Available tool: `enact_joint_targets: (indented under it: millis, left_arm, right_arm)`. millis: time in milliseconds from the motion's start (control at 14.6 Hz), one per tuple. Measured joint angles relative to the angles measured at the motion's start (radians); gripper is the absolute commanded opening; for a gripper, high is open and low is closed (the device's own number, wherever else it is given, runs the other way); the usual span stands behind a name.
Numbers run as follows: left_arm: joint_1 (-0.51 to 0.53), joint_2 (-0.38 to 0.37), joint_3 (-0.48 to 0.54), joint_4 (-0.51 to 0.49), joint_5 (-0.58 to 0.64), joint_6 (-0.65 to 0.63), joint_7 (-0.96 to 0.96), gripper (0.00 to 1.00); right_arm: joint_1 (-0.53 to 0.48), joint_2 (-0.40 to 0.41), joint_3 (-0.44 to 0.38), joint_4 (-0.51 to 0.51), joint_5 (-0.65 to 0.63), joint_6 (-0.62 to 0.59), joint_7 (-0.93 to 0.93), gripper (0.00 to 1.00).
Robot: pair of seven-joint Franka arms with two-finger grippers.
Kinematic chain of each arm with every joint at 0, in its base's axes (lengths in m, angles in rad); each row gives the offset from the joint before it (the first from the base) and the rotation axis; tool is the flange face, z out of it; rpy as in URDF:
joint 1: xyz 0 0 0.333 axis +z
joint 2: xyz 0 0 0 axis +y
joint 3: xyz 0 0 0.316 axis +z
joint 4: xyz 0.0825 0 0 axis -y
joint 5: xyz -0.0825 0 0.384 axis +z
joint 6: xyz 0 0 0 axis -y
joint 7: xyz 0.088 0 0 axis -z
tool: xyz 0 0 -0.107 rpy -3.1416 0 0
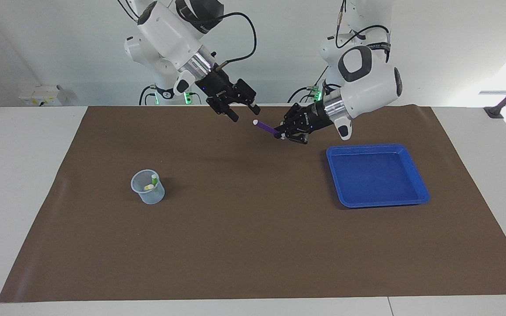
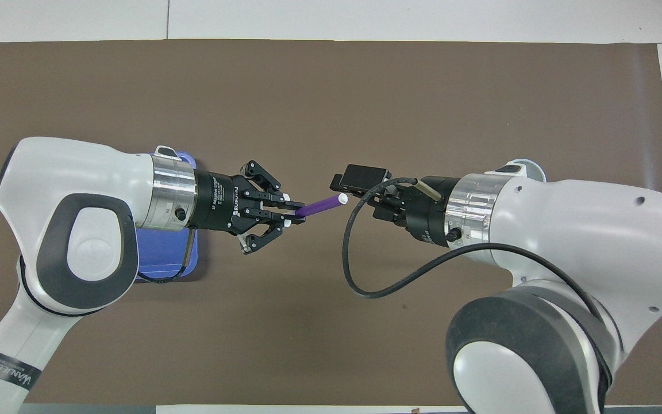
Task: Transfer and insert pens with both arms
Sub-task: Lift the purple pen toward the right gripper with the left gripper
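The purple pen (image 1: 266, 127) is up in the air over the brown mat (image 1: 253, 245), about midway along the table. The left gripper (image 1: 282, 135) has its jaws clamped on the pen's darker end, and the pale cap end points toward the right gripper (image 1: 245, 113). In the overhead view the pen (image 2: 320, 205) lies almost level between the two grippers, its cap tip just beside the right gripper's fingers (image 2: 338, 185); whether tip and finger touch I cannot tell. The right gripper's jaws stand wide apart and hold nothing, aimed at the pen from the right arm's end of the table.

The clear cup (image 1: 148, 188) stands on the mat toward the right arm's end of the table, farther from the robots than the grippers. In it are the green pen (image 1: 153, 178) and the yellow pen (image 1: 149, 187), both with pale cap ends up, leaning against the wall. In the overhead view the cup is almost wholly hidden under the right arm.

The blue tray (image 1: 376, 202) lies flat on the mat toward the left arm's end of the table, with nothing showing in it. In the overhead view the left arm covers most of it.

The mat covers most of the white table (image 1: 20, 175), with bare white edges showing around it. A pale wall (image 1: 59, 44) rises past the robots' end of the table, with the two arms' own bases with green lights (image 1: 319, 94) in front of it.
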Motion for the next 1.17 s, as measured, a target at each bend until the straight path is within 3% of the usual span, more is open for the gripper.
enact_joint_targets:
  millis: [69,206,754,1166]
  left_arm:
    - [-0.009,-0.021,0.000,-0.023,-0.009,0.017,-0.003,0.00]
    - [-0.015,-0.041,0.000,-0.049,-0.025,0.035,-0.006,0.00]
    - [-0.016,-0.047,0.000,-0.053,-0.042,0.058,-0.008,0.00]
    - [-0.033,-0.047,0.000,-0.053,-0.045,0.073,-0.017,0.00]
  right_arm:
    - [0.000,0.000,0.000,-0.002,0.000,0.000,-0.007,0.95]
    - [0.008,0.000,0.001,-0.005,0.000,0.010,-0.013,0.79]
    - [0.034,0.000,0.002,-0.015,0.000,0.027,-0.014,0.75]
    - [0.039,0.000,0.002,-0.023,0.000,0.027,-0.015,0.62]
